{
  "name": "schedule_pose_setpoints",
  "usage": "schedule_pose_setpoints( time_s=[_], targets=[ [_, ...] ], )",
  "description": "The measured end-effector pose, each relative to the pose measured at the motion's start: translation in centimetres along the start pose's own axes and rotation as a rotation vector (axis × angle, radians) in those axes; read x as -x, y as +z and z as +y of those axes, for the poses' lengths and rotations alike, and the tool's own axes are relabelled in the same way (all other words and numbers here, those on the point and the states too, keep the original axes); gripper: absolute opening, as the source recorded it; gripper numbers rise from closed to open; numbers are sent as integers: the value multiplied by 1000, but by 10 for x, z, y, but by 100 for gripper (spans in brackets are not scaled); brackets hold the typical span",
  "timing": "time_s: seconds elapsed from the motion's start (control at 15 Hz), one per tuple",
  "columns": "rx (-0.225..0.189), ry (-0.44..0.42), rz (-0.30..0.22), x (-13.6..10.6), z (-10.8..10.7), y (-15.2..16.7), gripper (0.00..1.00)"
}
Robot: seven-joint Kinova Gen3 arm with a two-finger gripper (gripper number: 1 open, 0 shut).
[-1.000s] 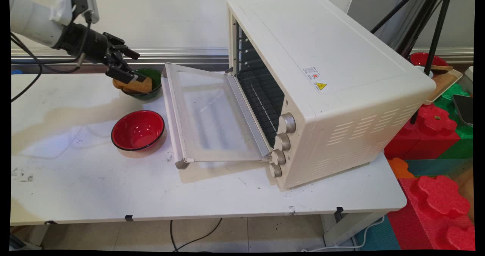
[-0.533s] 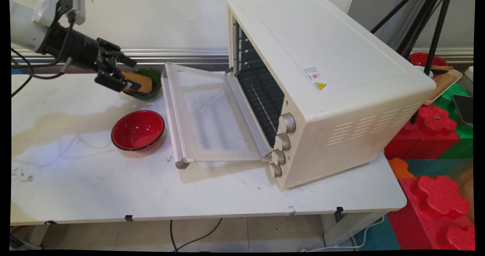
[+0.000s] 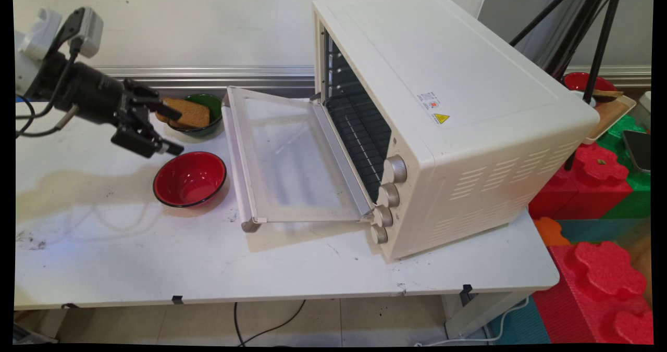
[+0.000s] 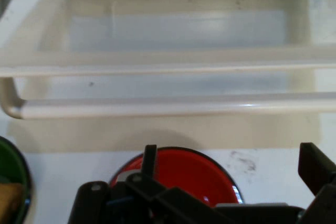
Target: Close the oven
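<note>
A red bowl sits empty on the left part of the white table. Just above its left rim hangs the black gripper, fingers spread apart and holding nothing. Behind it a green bowl holds a brown bread slice, beside the oven's lowered glass door.

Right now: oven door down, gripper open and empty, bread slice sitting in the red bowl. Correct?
Not quite. The bread slice sits in the green bowl; the red bowl is empty, as the main view shows. The rest holds: the oven door is down, and the gripper is open and empty.
</note>
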Motion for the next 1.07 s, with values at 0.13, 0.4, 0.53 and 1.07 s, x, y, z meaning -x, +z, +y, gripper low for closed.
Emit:
schedule_pose_setpoints(
  time_s=[0.13, 0.4, 0.53, 1.07],
  targets=[
    [19, 2, -8, 2, 8, 2, 100],
    [44, 10, -22, 4, 23, 11, 100],
    [50, 13, -29, 5, 28, 18, 100],
    [53, 12, -62, 8, 46, 47, 100]
  ],
)
